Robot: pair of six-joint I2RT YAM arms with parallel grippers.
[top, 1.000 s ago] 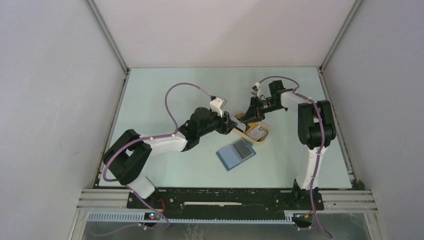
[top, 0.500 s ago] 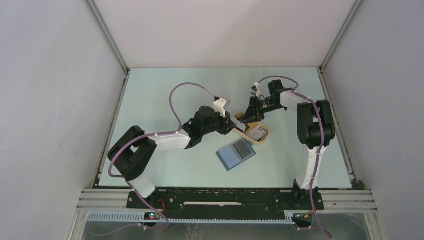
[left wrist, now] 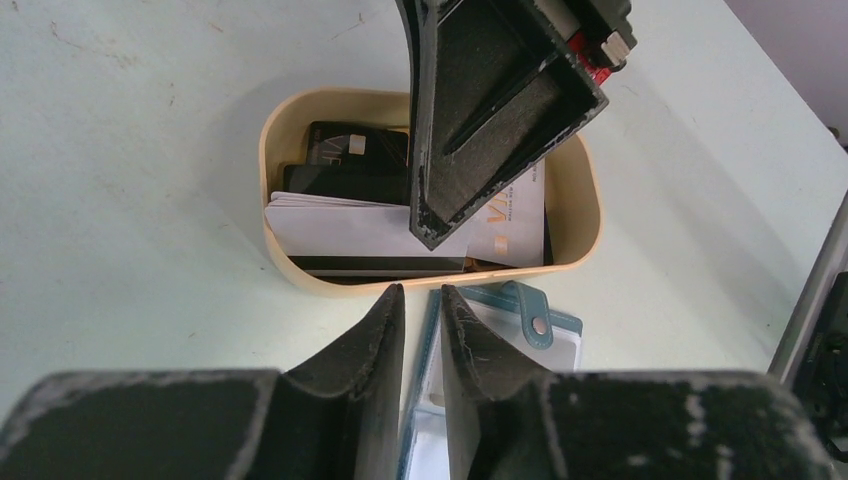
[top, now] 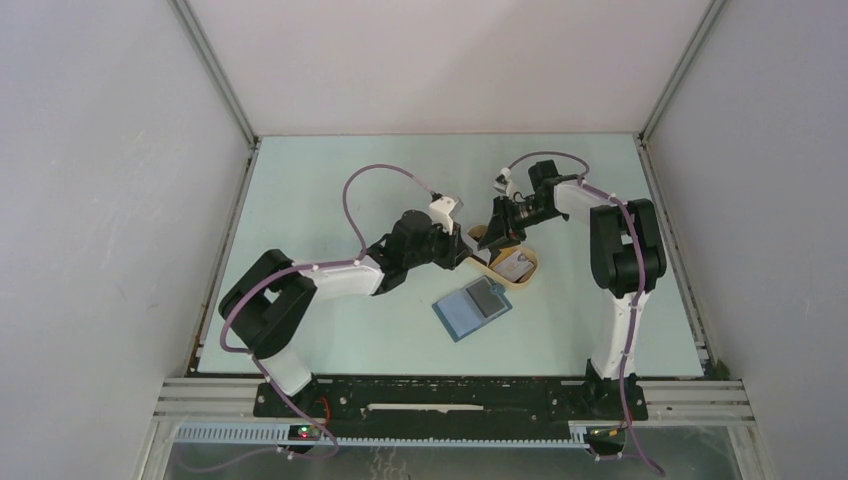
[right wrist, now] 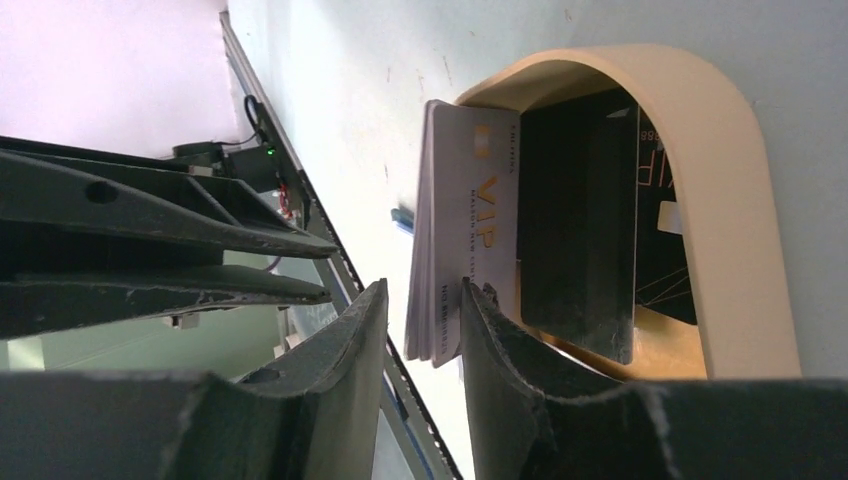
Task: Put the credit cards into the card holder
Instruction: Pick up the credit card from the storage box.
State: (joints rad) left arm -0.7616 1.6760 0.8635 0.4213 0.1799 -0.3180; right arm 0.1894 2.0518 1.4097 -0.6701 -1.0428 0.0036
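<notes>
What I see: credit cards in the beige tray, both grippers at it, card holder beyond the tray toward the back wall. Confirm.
Wrong on one point: the card holder lies nearer than the tray, toward the arm bases, per the top external view. The rest holds: credit cards in the tray, left gripper and right gripper at it.

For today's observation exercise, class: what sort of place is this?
Probably a robotics lab test cell: plain white walls enclose a pale table, a left arm and right arm are bolted at its near edge, with staged props: a beige tray and card holder.
</notes>
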